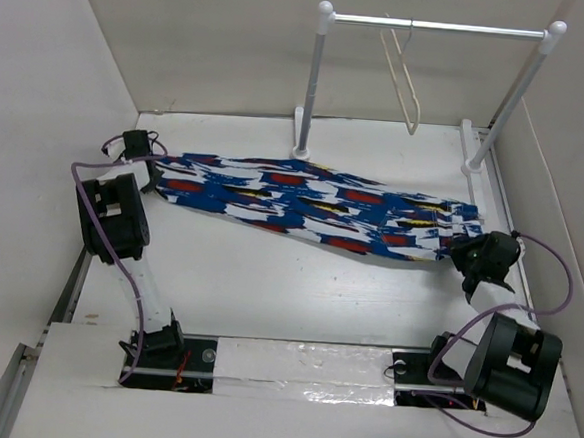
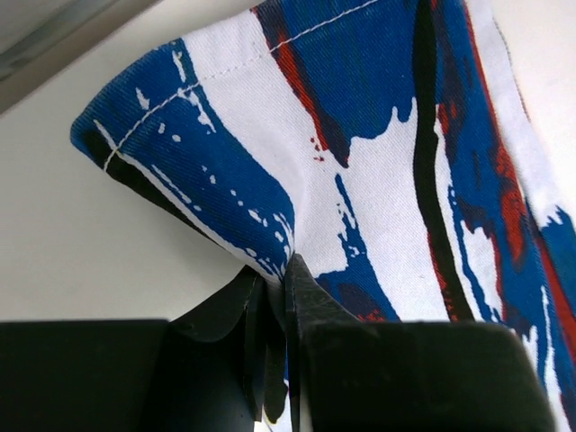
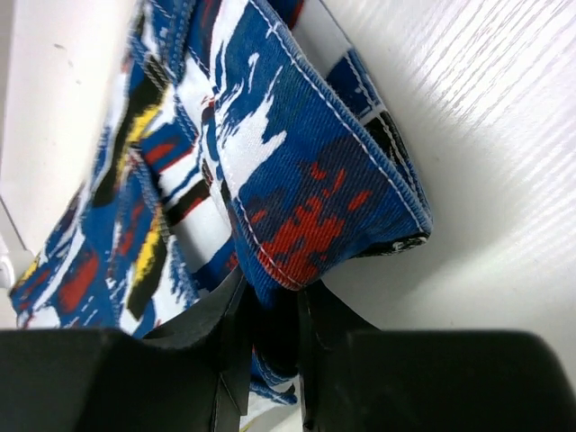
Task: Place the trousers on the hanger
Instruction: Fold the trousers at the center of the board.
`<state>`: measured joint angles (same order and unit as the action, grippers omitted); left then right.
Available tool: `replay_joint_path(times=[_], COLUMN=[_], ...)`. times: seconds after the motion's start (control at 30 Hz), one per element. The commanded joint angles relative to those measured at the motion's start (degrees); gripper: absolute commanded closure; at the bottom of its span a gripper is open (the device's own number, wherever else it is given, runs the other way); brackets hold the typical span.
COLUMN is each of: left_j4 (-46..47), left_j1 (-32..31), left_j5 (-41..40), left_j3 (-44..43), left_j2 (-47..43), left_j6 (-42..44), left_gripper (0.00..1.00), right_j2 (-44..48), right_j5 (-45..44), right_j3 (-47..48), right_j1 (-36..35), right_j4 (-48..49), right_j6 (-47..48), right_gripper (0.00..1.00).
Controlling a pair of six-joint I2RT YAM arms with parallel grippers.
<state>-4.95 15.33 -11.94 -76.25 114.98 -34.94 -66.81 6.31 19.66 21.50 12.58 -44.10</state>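
Observation:
The trousers [image 1: 313,205] are stretched across the table between my two grippers, royal blue with white, red, black and yellow streaks. My left gripper [image 1: 153,174] is shut on their left end; the left wrist view shows the hemmed cloth [image 2: 360,162] pinched between the jaws [image 2: 286,270]. My right gripper [image 1: 467,253] is shut on the right end, with the thick folded edge [image 3: 306,198] clamped between the jaws [image 3: 274,292]. The cream-white hanger [image 1: 402,81] hangs by its hook from the rail at the back, apart from the trousers.
A white two-post rail stand [image 1: 436,27] rises at the back, its feet [image 1: 301,149] just behind the trousers. White walls close the table on the left, right and back. The arm bases sit on a strip [image 1: 302,365] at the near edge.

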Motion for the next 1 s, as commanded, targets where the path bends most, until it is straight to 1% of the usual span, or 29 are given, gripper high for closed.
replay_joint_path(times=[0.0, 0.03, 0.07, 0.1, 0.13, 0.2, 0.23, 0.27, 0.3, 0.33, 0.37, 0.4, 0.43, 0.47, 0.5, 0.53, 0.57, 0.6, 0.63, 0.7, 0.73, 0.77, 0.8, 0.83, 0.87, 0.9, 0.93, 0.97], left_j4=[-5.8, -7.2, -8.0, -8.8, -9.6, -11.6, -12.4, -12.8, -13.2, -13.3, -13.0, -12.9, -12.6, -11.8, -11.4, -11.0, -10.0, -9.8, -9.5, -9.5, -9.3, -9.2, -9.0, -8.3, -6.1, -4.8, -2.3, -0.9], left_j1=[2.7, 2.7, 3.2, 3.2, 3.2, 3.2, 3.2, 3.2, 3.2, 3.2, 3.2, 3.2, 2.7, 1.8, -0.7, -2.6, -4.9, -10.0, -12.8, -18.3, -23.6, -26.5, -29.4, -34.6, -37.3, -39.9, -45.2, -47.8], left_j5=[-11.8, -13.0, -14.4, -17.7, -18.9, -20.0, -19.6, -19.1, -19.1, -19.2, -19.0, -17.9, -17.0, -16.4, -15.8, -15.8, -16.0, -17.0, -17.6, -18.3, -17.9, -17.5, -17.3, -16.7, -15.8, -14.2, -13.9, -14.0], left_j3=[6.5, 10.7, 13.0, 15.3, 18.9, 20.7, 21.5, 21.9, 22.3, 23.6, 24.1, 24.4, 24.7, 24.8, 24.7, 24.4, 23.9, 23.3, 22.8, 20.6, 19.6, 19.2, 19.3, 19.6, 21.6, 22.7, 25.5, 27.2], left_j2=[-9.0, -10.8, -12.6, -16.4, -18.5, -23.8, -25.5, -27.0, -29.6, -31.0, -32.1, -34.5, -36.0, -37.4, -40.4, -41.9, -43.1, -45.3, -46.3, -48.3, -48.7, -49.1, -49.9, -50.5, -50.9, -51.9, -52.3, -52.7], left_j6=[1.1, 0.5, -1.0, -1.7, -2.4, -2.7, -2.4, -2.0, -1.7, -1.3, -0.8, -0.6, 0.1, 0.3, 0.4, 1.0, 1.3, 1.5, 1.5, 0.8, 0.4, -0.7, -1.6, -2.4, -3.0, -4.5, -5.4, -6.1], left_gripper=[1.0, 1.0, 1.0, 1.0, 1.0, 1.0, 1.0, 1.0, 1.0, 0.9, 0.65, 0.58, 0.5, 0.38, 0.37, 0.36, 0.38, 0.41, 0.43, 0.5, 0.56, 0.67, 0.76, 0.85, 0.98, 1.0, 1.0, 1.0], right_j2=[6.1, 7.8, 11.4, 13.3, 15.3, 21.9, 24.2, 26.4, 30.5, 32.1, 33.1, 33.8, 33.5, 32.5, 31.5, 28.4, 26.8, 25.2, 22.7, 21.0, 20.1, 18.2, 17.2, 16.2, 14.6, 14.0, 13.6, 13.5], right_j5=[-3.7, -3.8, -3.3, -2.4, -1.5, 2.4, 2.6, 2.7, 2.7, 2.3, 1.0, -0.2, -1.5, -3.6, -4.1, -4.2, -3.8, -2.1, -1.0, 0.5, 1.3, 2.1, 3.8, 4.4, 4.9, 5.6, 5.6, 5.3], right_j3=[0.6, 0.2, 0.1, -0.1, -0.8, -1.6, -2.2, -3.8, -4.9, -5.8, -6.7, -6.8, -6.7, -6.5, -6.0, -5.8, -5.7, -5.9, -5.5, -5.2, -5.6, -5.6, -5.5, -5.3, -5.4, -5.4, -5.3, -5.4], right_j1=[2.7, 3.9, 4.7, 5.5, 6.2, 6.7, 6.7, 6.7, 7.2, 7.2, 7.2, 7.2, 7.2, 7.8, 7.8, 9.4, 10.2, 11.1, 12.5, 13.2, 13.2, 13.2, 13.2, 13.2, 13.2, 13.2, 13.2, 13.2], right_j4=[-2.8, -4.9, -6.2, -7.8, -10.3, -12.4, -15.4, -15.7, -15.2, -15.7, -15.9, -16.5, -17.3, -17.5, -17.7, -17.3, -16.3, -15.3, -14.5, -13.3, -10.0, -9.6, -9.3, -8.9, -8.0, -7.0, -5.4, -4.3], right_j6=[2.4, 2.8, 3.5, 3.8, 4.0, 4.7, 4.9, 5.2, 4.8, 4.8, 5.5, 5.9, 6.2, 7.2, 7.7, 8.0, 8.5, 8.7, 9.0, 8.1, 7.6, 6.9, 6.8, 6.7, 5.9, 5.3, 4.8, 4.4], right_gripper=[1.0, 1.0, 1.0, 1.0, 1.0, 0.98, 0.95, 0.93, 0.88, 0.63, 0.49, 0.33, 0.13, 0.06, 0.01, 0.0, 0.0, 0.0, 0.0, 0.0, 0.0, 0.0, 0.02, 0.04, 0.05, 0.07, 0.1, 0.14])
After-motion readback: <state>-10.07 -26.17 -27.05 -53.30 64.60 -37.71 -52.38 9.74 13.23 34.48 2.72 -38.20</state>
